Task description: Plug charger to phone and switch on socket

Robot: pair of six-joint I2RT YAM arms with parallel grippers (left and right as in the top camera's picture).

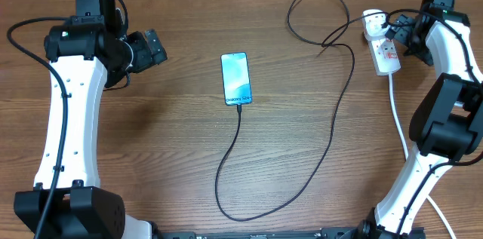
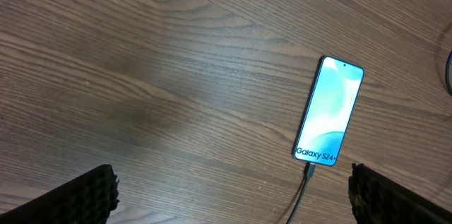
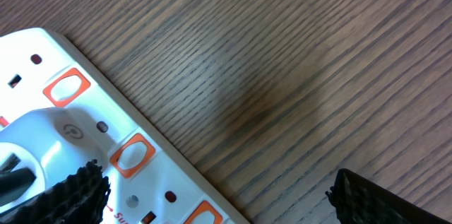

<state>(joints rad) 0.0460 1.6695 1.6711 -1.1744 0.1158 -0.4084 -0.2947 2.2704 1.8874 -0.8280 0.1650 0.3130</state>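
1. Brown wood-grain table (image 1: 151,133): flat surface, carrying every item listed below.
2. Slim black-framed smartphone with teal-blue screen (image 1: 235,78): lies flat and screen up near the table's centre, with black "Galaxy" text at its near edge.
3. Long thin black cable (image 1: 333,137): its tip meets the smartphone's near edge. It runs toward the front edge, curves right, then climbs to a loop at the far side.
4. White elongated power strip with red switch markings (image 1: 385,54): lies flat at far right, well apart from the smartphone.
5. Thick white cord (image 1: 397,118): trails from the strip toward the front edge.
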